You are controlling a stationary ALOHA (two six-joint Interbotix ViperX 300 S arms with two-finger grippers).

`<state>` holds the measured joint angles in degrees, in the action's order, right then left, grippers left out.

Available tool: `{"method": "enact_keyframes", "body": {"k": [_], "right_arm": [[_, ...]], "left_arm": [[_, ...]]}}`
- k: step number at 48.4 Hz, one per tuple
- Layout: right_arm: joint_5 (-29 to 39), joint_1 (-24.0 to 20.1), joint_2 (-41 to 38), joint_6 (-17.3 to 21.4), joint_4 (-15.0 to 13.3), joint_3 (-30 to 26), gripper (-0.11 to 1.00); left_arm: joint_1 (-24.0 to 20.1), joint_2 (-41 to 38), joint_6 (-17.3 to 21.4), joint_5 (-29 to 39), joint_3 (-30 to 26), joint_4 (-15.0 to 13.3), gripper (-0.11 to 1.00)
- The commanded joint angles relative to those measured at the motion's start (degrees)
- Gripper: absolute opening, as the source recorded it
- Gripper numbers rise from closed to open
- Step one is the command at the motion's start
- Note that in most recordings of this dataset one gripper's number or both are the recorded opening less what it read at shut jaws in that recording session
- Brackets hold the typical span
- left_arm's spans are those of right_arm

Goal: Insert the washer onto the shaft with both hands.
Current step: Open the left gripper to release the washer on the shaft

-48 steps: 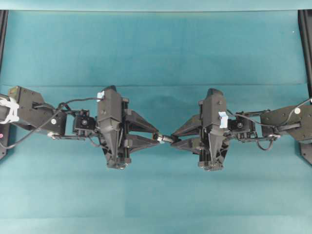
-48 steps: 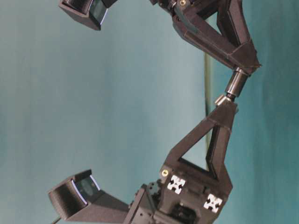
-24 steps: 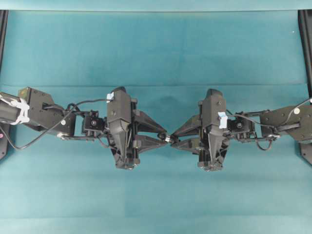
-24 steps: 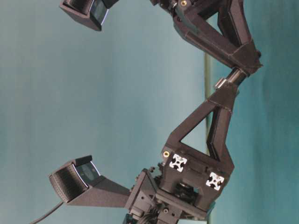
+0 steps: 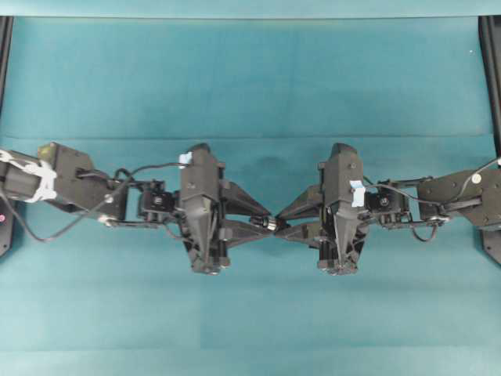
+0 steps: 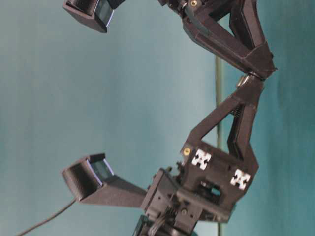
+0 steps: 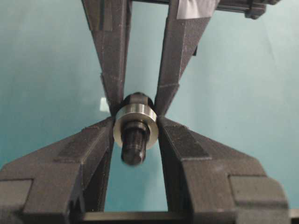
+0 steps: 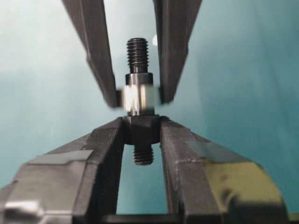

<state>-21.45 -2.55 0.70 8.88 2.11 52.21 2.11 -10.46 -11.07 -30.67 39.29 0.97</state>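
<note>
The silvery washer (image 7: 135, 122) sits round the dark shaft (image 7: 134, 145), whose end pokes through it toward the left wrist camera. My left gripper (image 7: 136, 125) is shut on the washer's rim. In the right wrist view the washer (image 8: 138, 99) rests against the shaft's thick collar (image 8: 142, 128), and the threaded end (image 8: 138, 51) sticks out beyond it. My right gripper (image 8: 142, 130) is shut on the collar. From overhead the left gripper (image 5: 264, 223) and right gripper (image 5: 286, 225) meet tip to tip above the cloth, with the washer (image 5: 271, 223) between them.
Teal cloth (image 5: 250, 86) covers the table. Black frame posts stand at the left edge (image 5: 4, 63) and the right edge (image 5: 491, 78). A tiny pale square bit (image 7: 104, 104) lies on the cloth below the grippers.
My left gripper has moved right toward the right gripper, carrying the washer along the shaft up to the collar. The right arm has stayed still.
</note>
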Motion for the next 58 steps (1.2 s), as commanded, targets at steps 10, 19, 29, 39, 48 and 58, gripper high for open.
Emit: {"method": "enact_keyframes", "body": {"k": [10,19,29,39,48,58], "right_arm": [[-0.70,0.44,0.26,-0.26,0.18,-1.49,0.00],[-0.70,0.44,0.26,-0.26,0.18,-1.49,0.00],[-0.53,0.53,0.26,-0.26,0.09,-1.49,0.00],[-0.44,0.62,0.26,-0.26,0.18,-1.41,0.00],[-0.44,0.70,0.26,-0.26,0.18,-1.41,0.00],[-0.35,0.70,0.26,-0.26,0.09,-1.49,0.00]], "left_arm": [[0.44,-0.53,0.26,0.70,-2.02,0.09,0.36],[0.44,-0.35,0.35,1.49,-1.85,0.09,0.36],[0.44,-0.35,0.26,1.76,-1.85,0.09,0.36],[0.44,-0.35,0.18,1.85,-1.76,0.09,0.36],[0.44,-0.18,-0.44,2.29,-1.41,0.00,0.38],[0.26,1.58,-0.18,5.10,-0.70,0.09,0.90]]}}
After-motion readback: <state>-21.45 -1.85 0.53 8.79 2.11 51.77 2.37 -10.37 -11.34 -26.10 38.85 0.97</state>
